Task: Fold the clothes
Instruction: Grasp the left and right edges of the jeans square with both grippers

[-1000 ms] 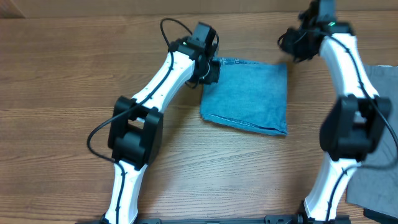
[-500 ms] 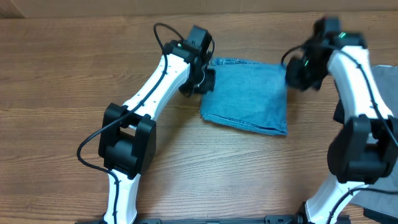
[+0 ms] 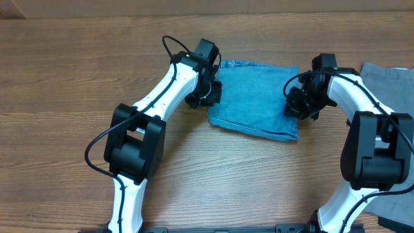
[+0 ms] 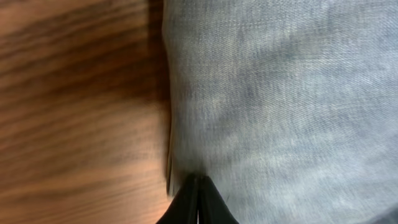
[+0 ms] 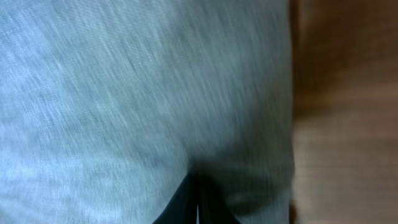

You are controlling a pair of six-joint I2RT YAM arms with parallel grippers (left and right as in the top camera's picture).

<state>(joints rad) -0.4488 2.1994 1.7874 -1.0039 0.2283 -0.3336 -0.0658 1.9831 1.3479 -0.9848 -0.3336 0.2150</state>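
The light blue denim jeans (image 3: 255, 97) lie folded into a compact rectangle at the table's middle back. My left gripper (image 3: 210, 94) is shut, its tips resting on the jeans' left edge; in the left wrist view the closed fingertips (image 4: 198, 180) touch the denim (image 4: 286, 93) just inside that edge. My right gripper (image 3: 299, 103) is shut at the jeans' right edge; in the right wrist view its closed tips (image 5: 196, 186) press on the denim (image 5: 124, 81), with the image blurred.
A grey cloth (image 3: 394, 77) lies at the table's right side, behind and beside my right arm. The wooden table (image 3: 65, 77) shows to the left and in front of the jeans.
My right arm has swung from the far back down to the jeans' right edge. My left gripper has shifted slightly along the left edge. The jeans have stayed in place.
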